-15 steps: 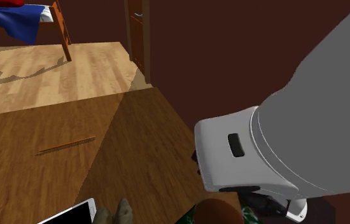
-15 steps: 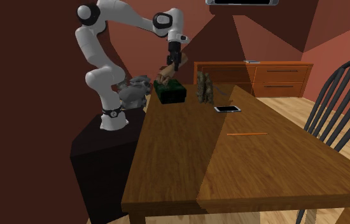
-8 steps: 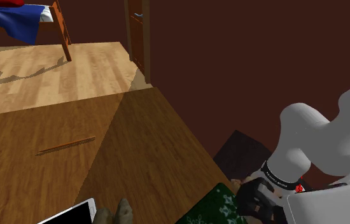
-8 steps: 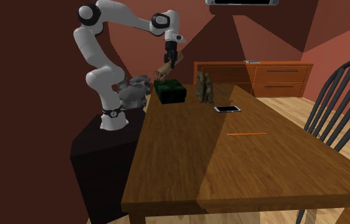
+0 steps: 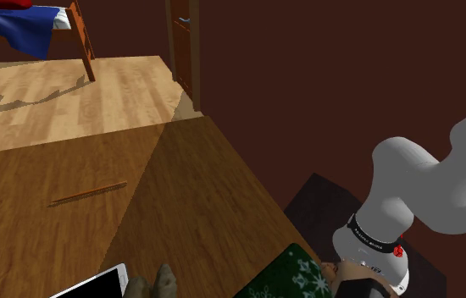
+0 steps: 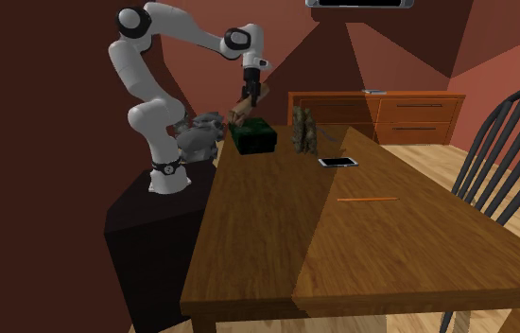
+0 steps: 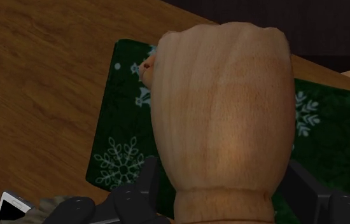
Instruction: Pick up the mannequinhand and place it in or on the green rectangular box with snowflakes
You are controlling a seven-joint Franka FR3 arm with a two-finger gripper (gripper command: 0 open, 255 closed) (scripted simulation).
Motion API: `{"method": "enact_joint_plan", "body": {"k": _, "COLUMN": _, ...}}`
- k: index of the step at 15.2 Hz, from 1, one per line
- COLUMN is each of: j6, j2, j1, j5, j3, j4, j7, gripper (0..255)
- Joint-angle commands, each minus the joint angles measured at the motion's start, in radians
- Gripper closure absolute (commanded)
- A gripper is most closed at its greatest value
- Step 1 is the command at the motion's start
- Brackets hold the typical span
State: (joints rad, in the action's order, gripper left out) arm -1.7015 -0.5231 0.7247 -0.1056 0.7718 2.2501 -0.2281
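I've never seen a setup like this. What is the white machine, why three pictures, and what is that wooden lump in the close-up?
The white machine is a robot arm standing on a dark box beside a wooden table. One picture looks across the table at it, one looks down from beside its base, and the close-up comes from a camera on its hand. Its black gripper clasps a wooden mannequin hand above a green box with snowflakes. Also on the table: a phone, a thin orange stick and a small brownish figure.
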Motion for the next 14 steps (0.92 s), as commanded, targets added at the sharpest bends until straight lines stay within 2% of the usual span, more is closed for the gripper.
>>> {"method": "enact_joint_plan", "body": {"k": 1, "j6": -0.026, "j2": 0.004, "j1": 0.000, "j5": -0.002, "j3": 0.007, "j4": 0.022, "j7": 0.005, "gripper": 255}}
{"method": "enact_joint_plan", "body": {"k": 8, "j6": -0.122, "j2": 0.027, "j1": -0.003, "j5": -0.006, "j3": 0.041, "j4": 0.097, "j7": 0.028, "gripper": 255}}
{"method": "enact_joint_plan", "body": {"k": 14, "j6": -0.122, "j2": 0.027, "j1": -0.004, "j5": -0.006, "j3": 0.041, "j4": 0.097, "j7": 0.028, "gripper": 255}}
